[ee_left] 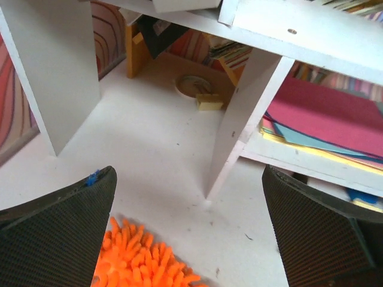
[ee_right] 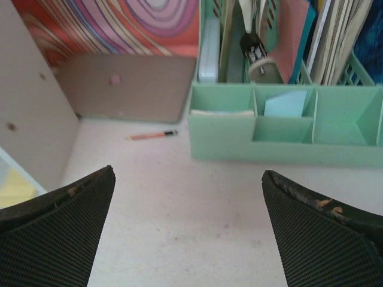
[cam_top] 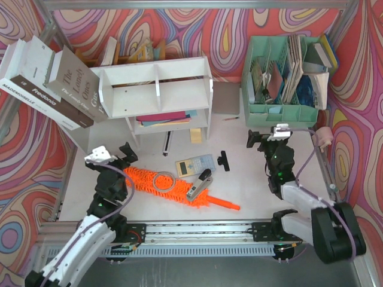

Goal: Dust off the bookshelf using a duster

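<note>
The orange fluffy duster lies flat on the table in front of the white bookshelf, its thin handle pointing right. A tape ring and a grey stapler rest on its fluff. My left gripper hovers open well above the duster's left tip; in the left wrist view the orange fluff shows low between the wide-apart fingers, with the bookshelf leg ahead. My right gripper stands open and empty over bare table in front of the green organizer.
A mint green organizer full of papers stands at the back right. A calculator, a black clip and a pencil lie on the table. Large books lean at the back left.
</note>
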